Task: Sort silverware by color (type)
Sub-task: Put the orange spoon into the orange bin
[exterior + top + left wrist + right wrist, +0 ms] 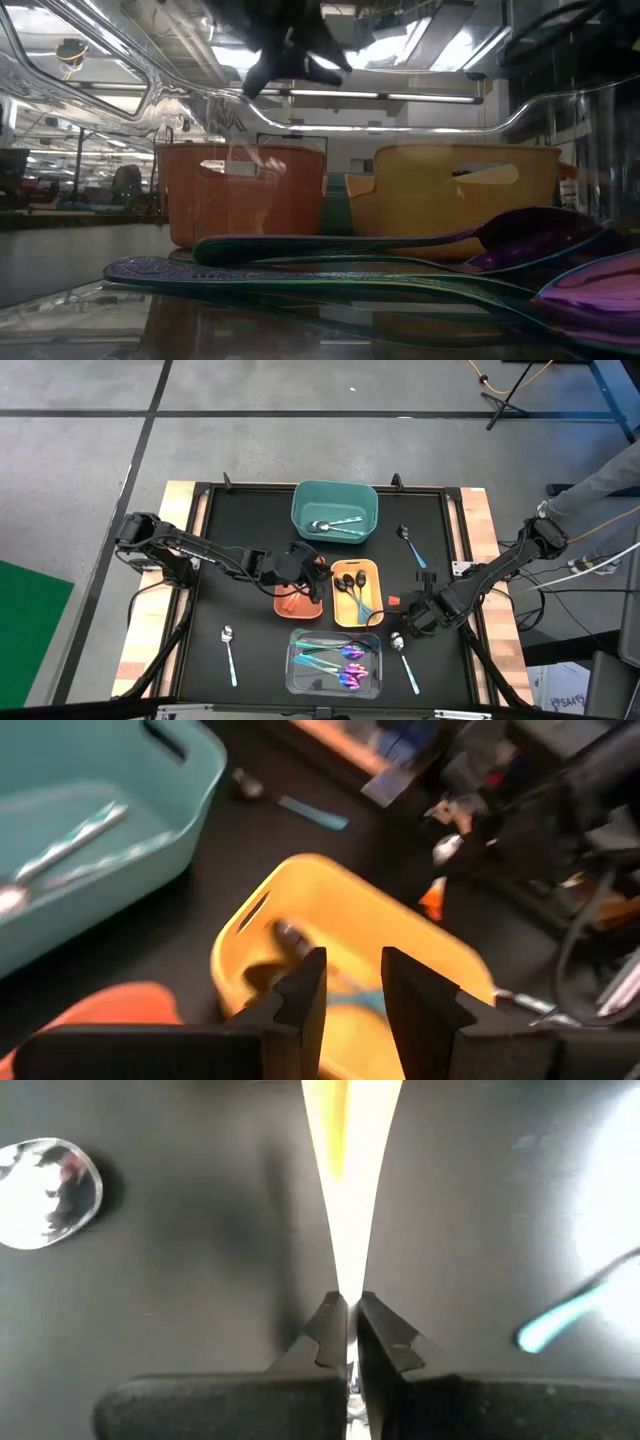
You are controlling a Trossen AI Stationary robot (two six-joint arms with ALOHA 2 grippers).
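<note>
Lying far left on the black bench (250, 660) is a teal-handled spoon (229, 650). Next, the left pincer (312, 582) hangs over the orange bin (285, 603), its fingers (300, 1005) a little apart and holding nothing. Behind it, silver spoons (335, 526) rest in the teal bin (335, 510). Black-headed spoons (352, 588) sit in the yellow bin (357, 595), and shiny purple ones (340, 665) fill the clear bin (335, 662). Two more teal-handled spoons (400, 657) lie by the right pincer (412, 618), which is pressed together on an orange-handled utensil.
</note>
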